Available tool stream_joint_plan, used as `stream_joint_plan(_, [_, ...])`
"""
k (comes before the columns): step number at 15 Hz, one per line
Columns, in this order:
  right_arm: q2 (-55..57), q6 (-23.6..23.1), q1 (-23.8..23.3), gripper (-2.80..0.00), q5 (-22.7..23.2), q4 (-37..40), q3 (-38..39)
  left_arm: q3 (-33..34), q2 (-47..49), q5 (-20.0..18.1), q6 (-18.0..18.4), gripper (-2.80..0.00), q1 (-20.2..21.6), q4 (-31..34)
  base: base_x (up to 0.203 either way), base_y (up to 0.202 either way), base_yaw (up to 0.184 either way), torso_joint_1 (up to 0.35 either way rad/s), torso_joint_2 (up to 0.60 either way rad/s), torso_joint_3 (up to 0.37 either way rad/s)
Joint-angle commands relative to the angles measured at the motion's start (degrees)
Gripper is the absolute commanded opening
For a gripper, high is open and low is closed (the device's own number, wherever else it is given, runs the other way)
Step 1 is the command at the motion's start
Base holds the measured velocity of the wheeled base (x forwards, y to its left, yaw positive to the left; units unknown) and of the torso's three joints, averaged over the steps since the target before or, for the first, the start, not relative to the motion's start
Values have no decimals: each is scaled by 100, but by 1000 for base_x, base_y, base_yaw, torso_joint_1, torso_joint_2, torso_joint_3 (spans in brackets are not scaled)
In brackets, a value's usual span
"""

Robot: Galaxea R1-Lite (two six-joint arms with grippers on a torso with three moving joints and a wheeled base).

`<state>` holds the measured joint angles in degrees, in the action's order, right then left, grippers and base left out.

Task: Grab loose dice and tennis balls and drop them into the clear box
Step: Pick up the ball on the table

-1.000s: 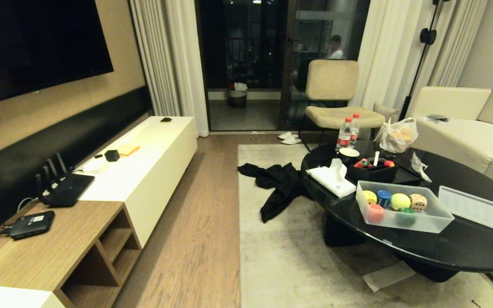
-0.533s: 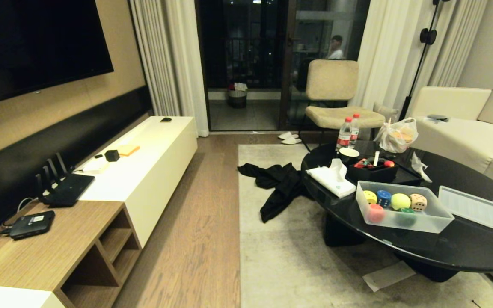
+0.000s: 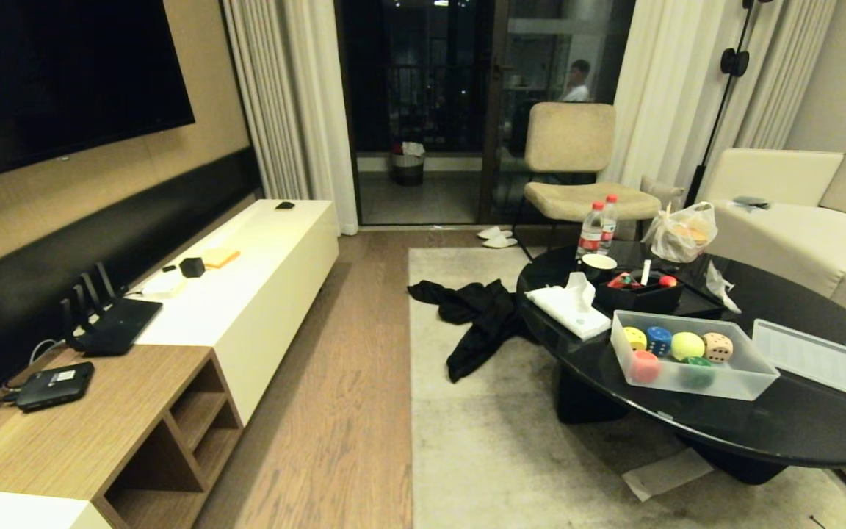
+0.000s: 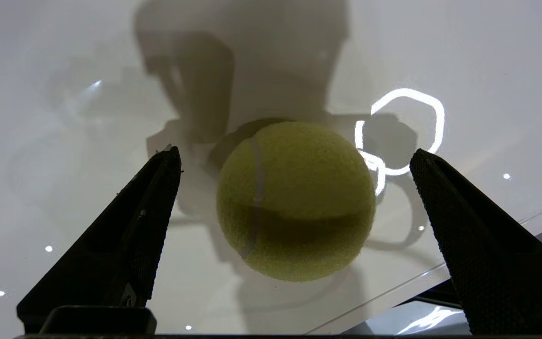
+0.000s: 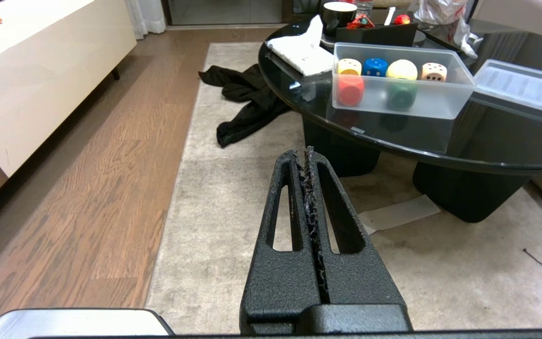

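Nothing has shifted in the head view since the earlier frames: room, table and box contents sit exactly as they were, and neither arm shows there.

You have most of the job done. On the black coffee table (image 3: 797,433), the clear box (image 3: 742,385) stands near the front-left edge, lid off; its ribbed lid (image 3: 823,360) lies flat just beside it on the right. Inside the box you can count five dice: the yellow die (image 3: 635,338), blue die (image 3: 659,340) and beige die (image 3: 717,347) along the back wall, the red-orange die (image 3: 644,365) and green die (image 3: 698,371) along the front wall. One tennis ball (image 3: 687,345) sits between the blue and beige dice.

What's left, judging by the wrist view: a second tennis ball (image 4: 295,200) still loose, resting on a glossy white surface (image 4: 64,117) close to that surface's edge. You can't tell from these views where that surface is in the room.

Your left gripper (image 4: 294,160) has its fingers spread wide, one on each side of the ball, neither touching it yet. Likely next: lower, close, carry to the box.

Right gripper (image 5: 308,153) is parked low over the rug (image 5: 233,212), fingers pressed together, holding nothing.
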<state>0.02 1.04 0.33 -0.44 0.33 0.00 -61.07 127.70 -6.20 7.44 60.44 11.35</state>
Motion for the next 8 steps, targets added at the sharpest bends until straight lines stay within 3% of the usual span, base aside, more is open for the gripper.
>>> stream_joint_plan(1, [-2,1,2,-280,0,2,9,-1,140,-4,3,0,3,8,0,0,0,0,0,0])
stream_joint_plan(6, [-2,1,2,-280,0,2,9,74,141,-13,3,0,3,8,0,0,0,0,0,0])
stream_joint_plan(7, [-2,1,2,-280,0,2,0,122,133,-16,3,-280,3,6,0,0,0,0,0,0])
stream_joint_plan(8, [-2,1,2,-280,0,2,9,178,132,-21,15,-280,3,7,0,0,0,0,0,0])
